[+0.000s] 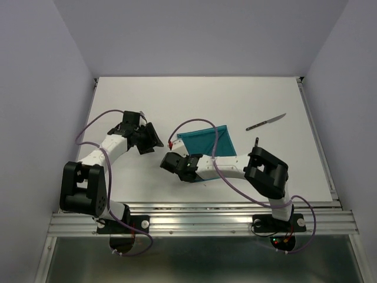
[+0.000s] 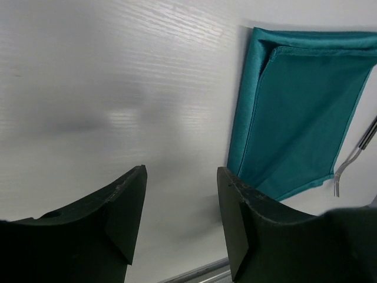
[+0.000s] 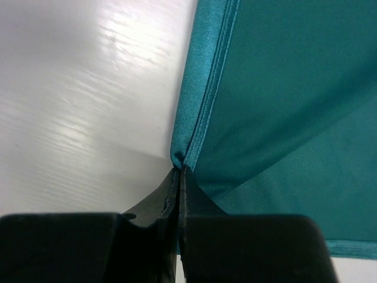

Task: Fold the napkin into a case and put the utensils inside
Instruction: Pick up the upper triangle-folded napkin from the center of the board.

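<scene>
The teal napkin (image 1: 206, 140) lies partly folded at the table's middle, a doubled flap (image 2: 306, 106) showing along its hemmed border. My right gripper (image 3: 178, 171) is shut on the napkin's hemmed edge (image 3: 197, 118), and it sits at the cloth's near left side (image 1: 172, 160). My left gripper (image 2: 181, 177) stands open over bare table just left of the napkin (image 1: 154, 140), with nothing between its fingers. The fork (image 2: 353, 158) lies beside the napkin's right side. The knife (image 1: 266, 122) rests to the right of the cloth. The right forearm hides the napkin's near edge.
The white table (image 1: 118, 100) is walled by pale panels at the back and sides. A metal rail (image 1: 200, 221) runs along the near edge at the arm bases. Purple cables loop over both arms.
</scene>
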`<act>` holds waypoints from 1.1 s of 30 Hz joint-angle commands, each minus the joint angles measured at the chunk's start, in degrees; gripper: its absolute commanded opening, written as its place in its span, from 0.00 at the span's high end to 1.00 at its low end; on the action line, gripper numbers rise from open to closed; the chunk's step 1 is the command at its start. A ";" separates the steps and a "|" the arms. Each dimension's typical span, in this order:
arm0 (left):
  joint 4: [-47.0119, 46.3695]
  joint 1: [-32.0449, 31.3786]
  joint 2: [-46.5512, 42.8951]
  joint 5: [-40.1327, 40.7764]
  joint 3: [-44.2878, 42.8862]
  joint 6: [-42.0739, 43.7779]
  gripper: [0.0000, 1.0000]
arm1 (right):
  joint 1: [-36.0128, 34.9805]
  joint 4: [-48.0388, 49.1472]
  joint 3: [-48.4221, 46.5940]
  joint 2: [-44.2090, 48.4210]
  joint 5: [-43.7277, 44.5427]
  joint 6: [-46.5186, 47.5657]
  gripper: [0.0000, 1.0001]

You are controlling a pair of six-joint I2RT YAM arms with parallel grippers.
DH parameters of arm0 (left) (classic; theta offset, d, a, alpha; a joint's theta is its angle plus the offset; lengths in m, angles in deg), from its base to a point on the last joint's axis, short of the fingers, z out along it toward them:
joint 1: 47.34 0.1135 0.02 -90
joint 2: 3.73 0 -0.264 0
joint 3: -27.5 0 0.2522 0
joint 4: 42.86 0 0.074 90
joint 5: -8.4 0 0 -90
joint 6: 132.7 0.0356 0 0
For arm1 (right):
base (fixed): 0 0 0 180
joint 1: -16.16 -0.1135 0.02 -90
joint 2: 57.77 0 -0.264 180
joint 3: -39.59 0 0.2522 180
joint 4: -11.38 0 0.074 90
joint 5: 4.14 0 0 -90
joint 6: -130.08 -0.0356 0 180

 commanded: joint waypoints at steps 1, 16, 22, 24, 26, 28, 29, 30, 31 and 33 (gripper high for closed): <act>-3.17 -3.02 1.23 -3.75 -0.29 -1.12 0.32 | -0.28 5.21 5.08 6.07 2.03 2.37 0.99; -13.89 -8.57 10.55 -11.40 -1.00 -4.46 0.17 | -0.28 15.85 17.21 17.94 0.09 6.33 0.99; -19.43 -9.62 14.41 -12.63 -1.70 -6.48 0.17 | -0.28 15.85 18.18 19.35 0.09 5.89 0.99; -20.74 -9.80 16.51 -12.54 -2.23 -6.92 0.17 | -0.28 15.85 18.27 19.61 0.09 5.89 0.99; -21.71 -9.89 17.75 -12.89 -2.75 -7.54 0.18 | -0.28 15.85 18.27 19.79 0.18 5.98 0.99; -23.03 -10.24 18.98 -12.72 -3.10 -8.50 0.19 | -0.28 15.85 18.36 19.97 0.27 6.07 0.99; -23.38 -10.32 19.34 -12.72 -3.28 -8.76 0.19 | -0.28 15.85 18.36 20.06 0.36 5.98 0.99; -23.82 -10.41 20.04 -12.63 -3.46 -9.11 0.20 | -0.28 15.85 18.44 20.23 0.27 5.98 0.99; -24.00 -10.59 20.30 -12.28 -3.81 -9.29 0.21 | -0.28 15.94 18.53 20.41 0.27 5.90 0.99; -24.26 -10.76 21.18 -12.01 -4.07 -9.47 0.23 | -0.28 15.85 18.62 20.67 0.44 5.98 0.99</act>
